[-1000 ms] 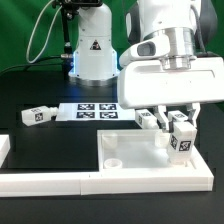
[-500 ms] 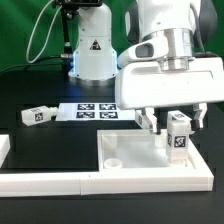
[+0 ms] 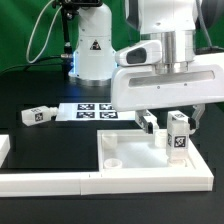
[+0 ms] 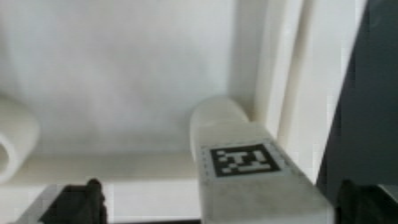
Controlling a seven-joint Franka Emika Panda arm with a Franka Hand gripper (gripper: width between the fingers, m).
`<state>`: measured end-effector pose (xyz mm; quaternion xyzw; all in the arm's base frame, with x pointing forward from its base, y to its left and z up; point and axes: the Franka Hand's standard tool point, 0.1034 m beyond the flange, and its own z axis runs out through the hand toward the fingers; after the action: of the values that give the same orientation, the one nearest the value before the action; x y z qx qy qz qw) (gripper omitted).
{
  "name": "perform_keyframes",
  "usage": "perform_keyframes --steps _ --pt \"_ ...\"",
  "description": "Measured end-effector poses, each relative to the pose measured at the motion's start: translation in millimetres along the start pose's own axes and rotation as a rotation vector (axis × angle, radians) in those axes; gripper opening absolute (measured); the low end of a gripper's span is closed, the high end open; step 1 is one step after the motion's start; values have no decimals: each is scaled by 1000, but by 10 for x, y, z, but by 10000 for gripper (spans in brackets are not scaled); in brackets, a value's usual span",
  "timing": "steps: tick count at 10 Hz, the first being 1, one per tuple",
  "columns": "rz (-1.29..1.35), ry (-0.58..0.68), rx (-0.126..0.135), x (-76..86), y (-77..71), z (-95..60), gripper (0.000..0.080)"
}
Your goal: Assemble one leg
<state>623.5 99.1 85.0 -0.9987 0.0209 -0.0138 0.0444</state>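
A black table carries the marker board [image 3: 95, 110] at the back and a white rimmed panel [image 3: 140, 166] near the front. The leg [image 3: 180, 140] stands upright in the panel's near right corner, probably to be screwed in there. The gripper [image 3: 180, 124] straddles it from above; its jaws are open and do not clamp it. Otherwise the panel holds only round sockets, two of them at its left.

I can read no words or numbers. Square black-and-white tags stand on the leg [image 3: 179, 136], another leg [image 3: 35, 116] and the marker board [image 3: 95, 110]. A triangle sign marks my base [image 3: 92, 58].
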Motion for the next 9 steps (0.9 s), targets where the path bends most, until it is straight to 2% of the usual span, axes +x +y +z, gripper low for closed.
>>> perform_keyframes --steps 2,4,6,7,8,9 --pt "2 -84 0 43 -74 40 649" --pt "2 -81 1 97 -100 17 649" --pt "28 -81 1 96 -101 19 407" --pt "41 -81 0 96 -100 19 407" --pt "82 -82 0 94 -103 21 285" --pt "167 -82 -4 93 -108 22 286"
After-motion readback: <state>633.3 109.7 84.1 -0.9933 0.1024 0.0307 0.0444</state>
